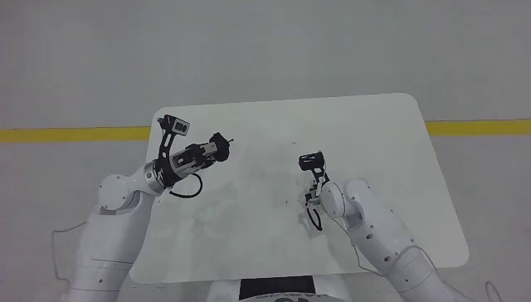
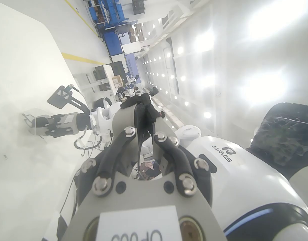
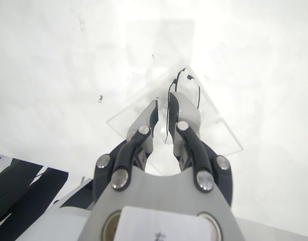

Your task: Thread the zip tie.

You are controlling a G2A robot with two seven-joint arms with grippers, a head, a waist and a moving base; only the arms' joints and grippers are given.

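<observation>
My left gripper [image 1: 222, 146] hangs above the left part of the white table [image 1: 373, 128], shut on a black zip tie [image 2: 146, 106] that pokes out past its fingertips. My right gripper [image 3: 162, 99] points down at a clear plastic plate [image 3: 219, 131] near the table's middle. A thin black zip tie [image 3: 167, 111] lies curled on that plate and runs up between the right fingers, which stand a narrow gap apart, open. In the left wrist view the right gripper [image 2: 38, 124] shows farther off, low over the plate.
The table's rounded far edge [image 1: 282, 101] borders grey floor with yellow lines. Small dark specks [image 3: 100, 98] lie on the tabletop beside the plate. Bare table surface stretches to the right of the right arm [image 1: 415, 186].
</observation>
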